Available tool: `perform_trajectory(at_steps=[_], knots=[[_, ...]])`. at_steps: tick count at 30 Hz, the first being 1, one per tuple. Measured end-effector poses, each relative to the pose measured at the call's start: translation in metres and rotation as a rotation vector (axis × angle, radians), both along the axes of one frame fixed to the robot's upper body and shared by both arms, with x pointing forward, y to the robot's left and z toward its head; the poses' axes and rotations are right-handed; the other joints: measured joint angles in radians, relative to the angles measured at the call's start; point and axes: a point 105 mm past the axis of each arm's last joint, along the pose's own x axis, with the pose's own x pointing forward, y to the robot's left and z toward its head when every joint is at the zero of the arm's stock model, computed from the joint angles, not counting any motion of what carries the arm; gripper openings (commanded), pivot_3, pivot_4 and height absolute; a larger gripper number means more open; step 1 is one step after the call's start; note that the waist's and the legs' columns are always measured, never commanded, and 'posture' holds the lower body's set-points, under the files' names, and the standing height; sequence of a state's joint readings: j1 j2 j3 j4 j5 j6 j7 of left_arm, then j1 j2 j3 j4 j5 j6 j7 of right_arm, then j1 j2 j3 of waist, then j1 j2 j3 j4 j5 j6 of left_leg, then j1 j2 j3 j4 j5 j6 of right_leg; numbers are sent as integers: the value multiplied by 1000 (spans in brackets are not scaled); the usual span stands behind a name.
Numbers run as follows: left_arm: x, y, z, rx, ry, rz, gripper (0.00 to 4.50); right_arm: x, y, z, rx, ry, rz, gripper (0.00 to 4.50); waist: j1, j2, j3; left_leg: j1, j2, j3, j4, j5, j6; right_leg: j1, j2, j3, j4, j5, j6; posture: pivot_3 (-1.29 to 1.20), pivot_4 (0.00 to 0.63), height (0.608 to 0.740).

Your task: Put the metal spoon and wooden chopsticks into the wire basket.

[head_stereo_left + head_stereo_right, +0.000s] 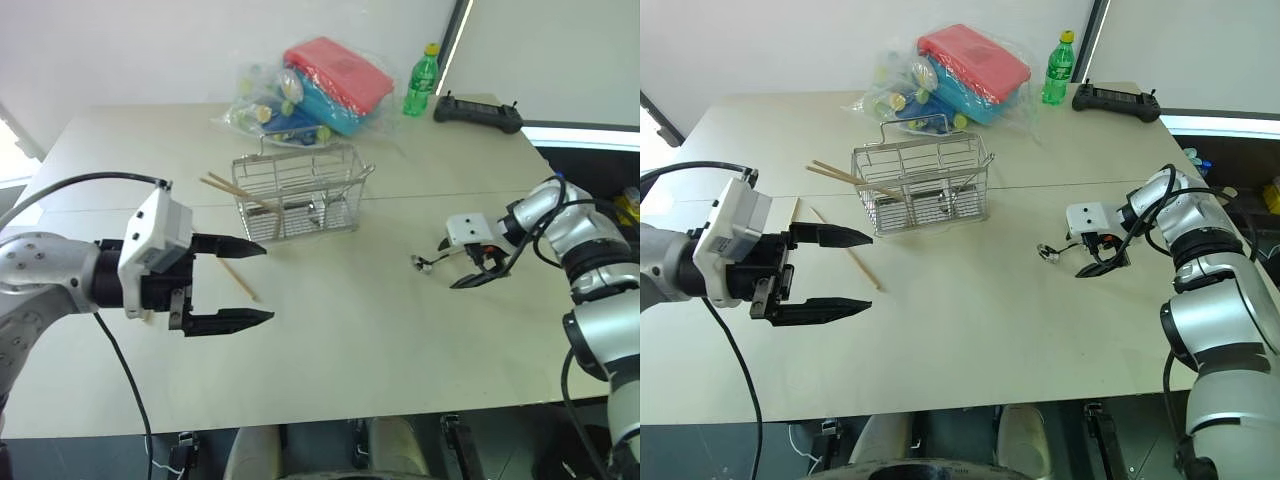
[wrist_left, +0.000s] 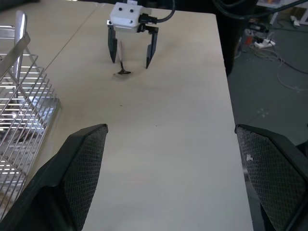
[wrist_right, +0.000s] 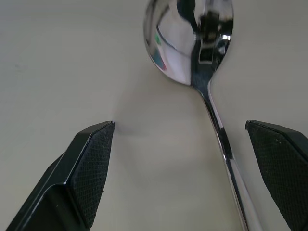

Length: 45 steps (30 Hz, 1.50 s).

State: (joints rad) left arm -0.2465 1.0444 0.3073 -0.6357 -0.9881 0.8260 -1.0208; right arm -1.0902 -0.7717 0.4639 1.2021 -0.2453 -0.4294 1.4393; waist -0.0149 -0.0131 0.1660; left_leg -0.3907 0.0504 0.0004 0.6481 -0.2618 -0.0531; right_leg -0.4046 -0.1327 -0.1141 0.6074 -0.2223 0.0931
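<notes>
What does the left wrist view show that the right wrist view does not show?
Left wrist view alone: the basket, the whole right gripper standing open over the spoon, the open left gripper, and the floor with cables past the table edge. Right wrist view alone: the spoon close up, with reflections in its shiny bowl and its handle running between the open fingers. Both share: the spoon lying on the pale table.
</notes>
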Motion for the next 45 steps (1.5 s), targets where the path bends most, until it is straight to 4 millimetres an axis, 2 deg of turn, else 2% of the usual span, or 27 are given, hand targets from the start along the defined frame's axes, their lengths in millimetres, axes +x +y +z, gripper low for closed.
perform_trajectory(at_steps=[15,18,23,32,36,45], knots=[[-2,-1,8,0,-3,17,4468,12,11,0,-6,-29,-28,4500,-5,-4,-2,2,0,-1,0,0,0,0,0,0,5,0,0,0,150,678],[-3,-2,9,4,-3,11,4500,12,12,-1,2,-24,-32,3639,-6,-4,-3,2,0,-1,0,0,0,0,0,0,5,0,0,0,150,678],[-4,-2,11,7,-9,7,4500,13,18,-3,25,-10,-29,1121,-7,-4,-2,2,0,-1,0,0,0,0,0,1,5,0,0,0,150,678],[-3,-3,13,8,-22,1,4500,12,20,-3,52,2,-43,1121,-4,-4,-2,2,0,-1,0,0,0,0,0,1,5,0,0,0,150,678],[-3,-4,12,10,-16,-5,4500,10,21,-2,62,28,-37,47,-3,-4,-2,2,0,-1,0,0,0,0,0,1,5,0,0,0,150,678],[1,-4,14,15,-29,-10,4500,10,21,-2,84,14,-39,47,-4,-5,-3,2,0,-2,0,0,0,0,1,1,5,0,0,0,150,678]])
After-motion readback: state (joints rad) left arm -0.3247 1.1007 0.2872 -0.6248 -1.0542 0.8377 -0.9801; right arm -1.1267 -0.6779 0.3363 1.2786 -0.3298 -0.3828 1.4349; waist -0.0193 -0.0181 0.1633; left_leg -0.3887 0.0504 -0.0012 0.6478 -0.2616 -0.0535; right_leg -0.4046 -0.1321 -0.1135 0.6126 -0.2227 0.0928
